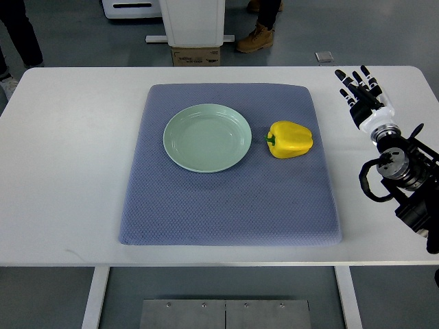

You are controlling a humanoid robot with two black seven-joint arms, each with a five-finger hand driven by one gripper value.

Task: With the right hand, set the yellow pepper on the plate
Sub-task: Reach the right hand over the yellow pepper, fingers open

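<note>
A yellow pepper (290,139) with a green stem lies on its side on the blue-grey mat (226,199), just right of a pale green plate (207,137) that holds nothing. My right hand (359,89) hovers over the white table at the right, well clear of the pepper, its black fingers (351,82) spread and holding nothing. The right forearm runs off toward the lower right edge. No left arm shows.
The white table (68,171) spans the picture, its far edge at the top. Beyond it stand a white pedestal base (192,24) and a cardboard box (196,56). A person's boots (256,40) and dark trouser legs (20,34) show on the floor.
</note>
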